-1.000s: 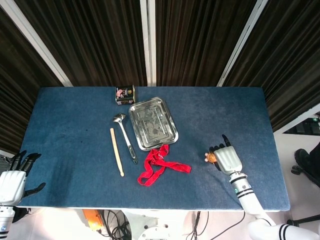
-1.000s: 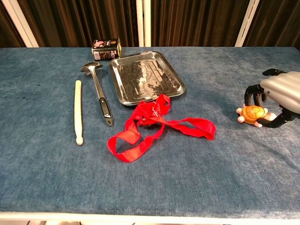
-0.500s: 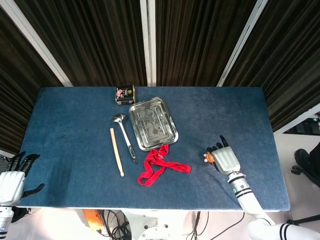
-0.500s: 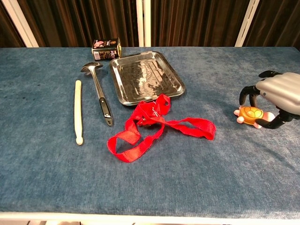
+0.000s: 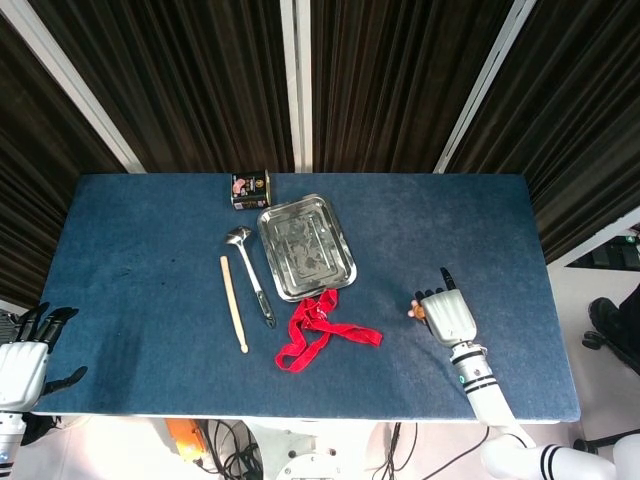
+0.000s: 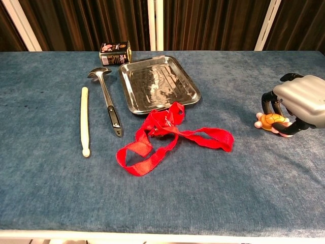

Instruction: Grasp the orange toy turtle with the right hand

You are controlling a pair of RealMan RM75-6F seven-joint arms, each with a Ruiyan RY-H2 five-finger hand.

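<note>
- Right hand (image 6: 299, 104) curls over my orange toy turtle (image 6: 272, 121) near the bench's (image 6: 213, 193) right edge, fingers wrapped around it; the palm hides most of it from above.
- Left hand (image 5: 22, 362) hangs off the bench corner, fingers spread, partly cut off.
- Steel tray (image 6: 158, 84) lies empty.

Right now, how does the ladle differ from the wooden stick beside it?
The ladle is shiny metal with a dark handle; the wooden stick is pale and plain. The ladle ends in a bowl near the can; the stick has only a small rounded tip. Both lie flat on the blue table, left of the tray.
</note>
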